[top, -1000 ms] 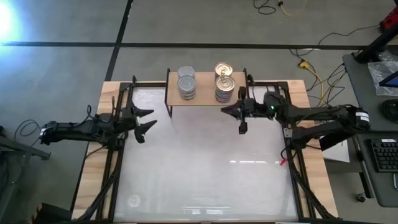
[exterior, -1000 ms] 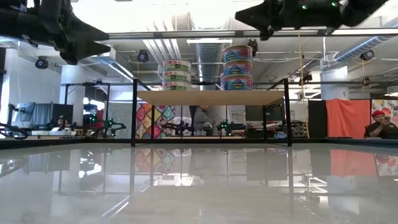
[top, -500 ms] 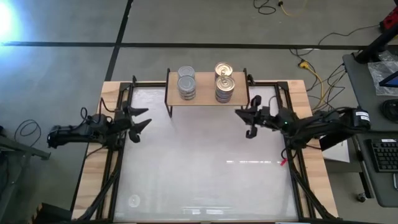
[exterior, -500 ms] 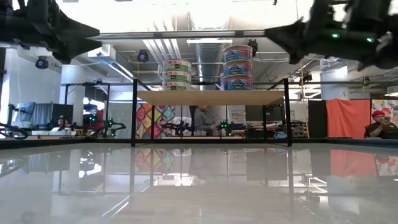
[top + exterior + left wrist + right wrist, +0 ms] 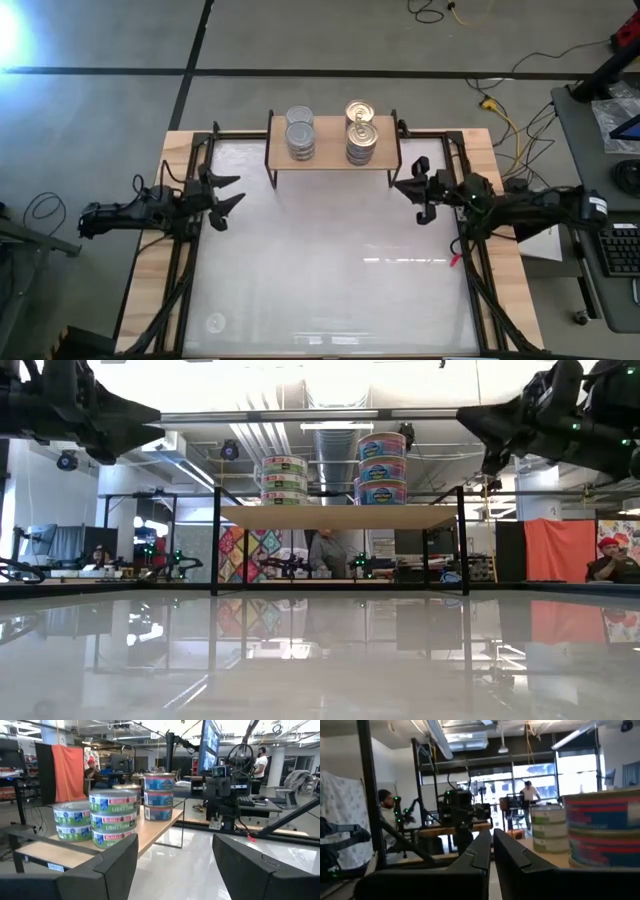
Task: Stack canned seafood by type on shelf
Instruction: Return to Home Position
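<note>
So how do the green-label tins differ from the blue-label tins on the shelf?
The green-label tins have plain silver tops, while the blue-label tins have gold pull-ring tops. In the high view the green-label tins stand toward the left end of the shelf, the blue-label tins toward its right end. Both kinds are round, flat and stacked, three high at the tallest.
</note>
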Tool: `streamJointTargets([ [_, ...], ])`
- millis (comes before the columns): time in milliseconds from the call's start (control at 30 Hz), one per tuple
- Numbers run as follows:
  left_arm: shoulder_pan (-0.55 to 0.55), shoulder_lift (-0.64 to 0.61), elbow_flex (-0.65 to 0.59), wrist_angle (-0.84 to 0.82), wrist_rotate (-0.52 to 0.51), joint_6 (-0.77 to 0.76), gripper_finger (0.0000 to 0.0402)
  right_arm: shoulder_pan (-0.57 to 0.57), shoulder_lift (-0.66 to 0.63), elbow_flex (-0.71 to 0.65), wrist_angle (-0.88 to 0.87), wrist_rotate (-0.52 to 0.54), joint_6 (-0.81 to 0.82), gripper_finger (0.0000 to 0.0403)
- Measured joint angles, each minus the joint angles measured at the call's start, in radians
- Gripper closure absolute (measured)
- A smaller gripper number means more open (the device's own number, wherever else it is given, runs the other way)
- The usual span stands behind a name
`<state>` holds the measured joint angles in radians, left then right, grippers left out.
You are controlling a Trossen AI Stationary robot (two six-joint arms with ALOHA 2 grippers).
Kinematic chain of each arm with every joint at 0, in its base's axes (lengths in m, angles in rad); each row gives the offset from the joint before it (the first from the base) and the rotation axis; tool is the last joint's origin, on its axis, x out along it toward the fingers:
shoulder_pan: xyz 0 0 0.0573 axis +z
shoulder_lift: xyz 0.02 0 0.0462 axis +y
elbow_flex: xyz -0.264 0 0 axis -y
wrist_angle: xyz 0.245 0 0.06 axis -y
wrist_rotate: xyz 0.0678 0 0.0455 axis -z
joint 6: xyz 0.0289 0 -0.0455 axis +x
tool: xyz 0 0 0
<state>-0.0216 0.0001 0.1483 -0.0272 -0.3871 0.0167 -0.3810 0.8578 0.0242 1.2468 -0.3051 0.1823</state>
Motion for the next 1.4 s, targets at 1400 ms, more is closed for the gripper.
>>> streamJointTargets([
  [1400,-0.037,0.007,-0.138,0.134,0.099,0.043,0.0161,0.551,-0.796,-0.014,-1.083,0.744,-0.277,0.0390],
])
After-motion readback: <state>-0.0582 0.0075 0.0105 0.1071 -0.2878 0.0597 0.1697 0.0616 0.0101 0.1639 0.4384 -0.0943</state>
